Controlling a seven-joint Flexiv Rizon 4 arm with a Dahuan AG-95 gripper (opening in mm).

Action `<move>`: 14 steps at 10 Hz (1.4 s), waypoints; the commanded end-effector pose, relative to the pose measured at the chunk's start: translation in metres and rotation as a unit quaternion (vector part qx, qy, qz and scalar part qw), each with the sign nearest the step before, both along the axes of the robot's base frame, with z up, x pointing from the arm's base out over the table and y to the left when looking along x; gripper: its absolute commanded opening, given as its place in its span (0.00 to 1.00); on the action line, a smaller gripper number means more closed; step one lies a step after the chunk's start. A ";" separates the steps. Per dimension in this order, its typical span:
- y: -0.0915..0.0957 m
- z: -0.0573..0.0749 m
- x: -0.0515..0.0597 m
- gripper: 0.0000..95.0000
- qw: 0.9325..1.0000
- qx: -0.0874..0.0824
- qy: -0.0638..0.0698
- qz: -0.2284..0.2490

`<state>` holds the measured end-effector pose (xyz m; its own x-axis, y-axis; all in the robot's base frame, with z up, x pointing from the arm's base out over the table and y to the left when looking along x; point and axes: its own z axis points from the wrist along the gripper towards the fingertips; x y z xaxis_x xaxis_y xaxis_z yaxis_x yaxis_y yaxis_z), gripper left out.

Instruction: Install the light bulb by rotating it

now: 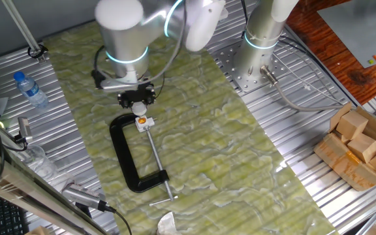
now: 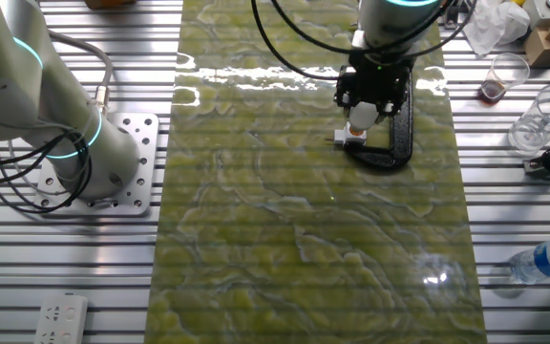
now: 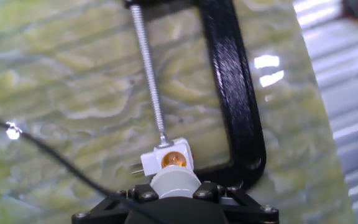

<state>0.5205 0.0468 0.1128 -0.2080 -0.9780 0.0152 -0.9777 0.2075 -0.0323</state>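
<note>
**Bulb at socket, seating not confirmed**

We've got the light bulb [image 3: 174, 182] gripped in the hand [image 3: 174, 202], its tip right at the white socket fitting [image 3: 166, 158], which the black C-clamp [image 3: 236, 93] holds. An orange glow shows in the socket. We judge we're still lining the bulb up over the socket; next is rotating on-axis with light downward pressure.

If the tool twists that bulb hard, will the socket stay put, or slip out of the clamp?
Probably it holds: the white socket sits pinched between the screw tip and jaw of the black C-clamp. The clamp itself just lies on the glossy mat, so it might skid or turn under hard torque. The light bulb looks small and smooth, so likely fragile and slippery.
</note>
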 end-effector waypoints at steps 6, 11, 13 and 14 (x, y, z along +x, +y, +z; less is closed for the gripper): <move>0.002 -0.006 0.000 0.00 0.997 -0.020 0.001 0.080; 0.003 -0.012 0.002 0.00 0.996 -0.022 0.001 0.088; 0.003 -0.014 0.003 0.00 0.996 -0.023 0.001 0.089; 0.004 -0.015 0.003 0.00 0.996 -0.023 0.001 0.088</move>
<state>0.5232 0.0512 0.0961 -0.0299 -0.9976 0.0621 -0.9990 0.0279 -0.0340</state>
